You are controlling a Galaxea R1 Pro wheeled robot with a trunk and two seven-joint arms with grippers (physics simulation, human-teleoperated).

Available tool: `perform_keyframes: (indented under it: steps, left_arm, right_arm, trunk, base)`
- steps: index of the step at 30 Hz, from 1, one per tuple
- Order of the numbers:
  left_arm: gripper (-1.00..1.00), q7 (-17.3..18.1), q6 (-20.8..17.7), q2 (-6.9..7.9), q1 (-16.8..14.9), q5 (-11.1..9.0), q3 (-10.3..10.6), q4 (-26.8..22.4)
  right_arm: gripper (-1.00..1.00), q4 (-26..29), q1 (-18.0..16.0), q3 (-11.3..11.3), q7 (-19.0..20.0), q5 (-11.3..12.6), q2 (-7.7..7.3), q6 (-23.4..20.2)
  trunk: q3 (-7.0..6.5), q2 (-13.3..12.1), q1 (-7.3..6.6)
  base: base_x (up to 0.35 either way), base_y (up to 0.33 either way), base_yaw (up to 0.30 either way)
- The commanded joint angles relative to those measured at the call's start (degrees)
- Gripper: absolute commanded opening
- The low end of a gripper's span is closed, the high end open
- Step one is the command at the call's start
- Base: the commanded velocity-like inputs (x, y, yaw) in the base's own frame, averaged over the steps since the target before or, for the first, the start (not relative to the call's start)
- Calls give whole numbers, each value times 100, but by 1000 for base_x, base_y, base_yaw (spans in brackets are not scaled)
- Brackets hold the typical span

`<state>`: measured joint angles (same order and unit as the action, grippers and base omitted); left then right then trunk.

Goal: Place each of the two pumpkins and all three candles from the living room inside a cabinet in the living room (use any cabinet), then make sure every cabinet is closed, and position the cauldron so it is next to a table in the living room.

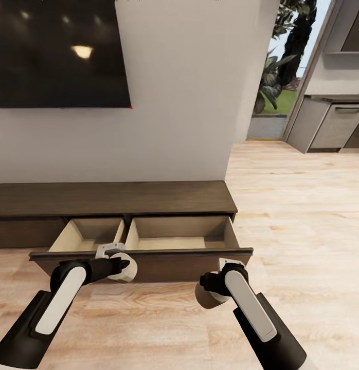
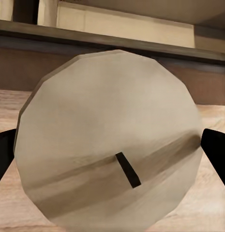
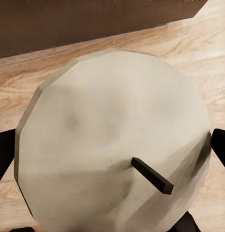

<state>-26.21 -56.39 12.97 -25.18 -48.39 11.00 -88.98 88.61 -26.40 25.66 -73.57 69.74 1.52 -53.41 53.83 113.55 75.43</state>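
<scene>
The cabinet (image 1: 148, 198) is a long low dark-brown unit under the wall TV, with its wide drawer (image 1: 143, 257) pulled out and two pale bare compartments showing. My left gripper (image 1: 124, 267) is shut on a pale candle (image 1: 129, 271) just in front of the drawer front. In the left wrist view that candle (image 2: 107, 145) faces the camera wick-first between two black fingers (image 2: 2, 154). My right gripper (image 1: 209, 292) is shut on a second candle (image 1: 205, 298) lower, over the floor. That candle (image 3: 107, 145) shows the same way in the right wrist view.
A dark TV (image 1: 58, 51) hangs on the grey wall above the cabinet. Light wood-plank floor (image 1: 303, 216) stretches to the right toward a glass door with plants (image 1: 282, 56) and grey kitchen units (image 1: 334, 123).
</scene>
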Motion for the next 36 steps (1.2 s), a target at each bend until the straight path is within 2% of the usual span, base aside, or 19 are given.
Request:
perform_keyframes:
  steps: [1, 36]
  left_arm:
    - [-100, -59, -7, 5, -4, -56, 8, -5]
    - [-100, -59, -9, -5, -3, -58, 47, 3]
  right_arm:
    - [-100, -3, -5, 1, -44, 49, 3, -47]
    - [-100, -106, -5, 8, 9, 49, 15, 12]
  trunk:
    - [-13, -39, -23]
    - [-642, -1443, -792]
  base:
    - [0, 0, 0]
    - [0, 0, 0]
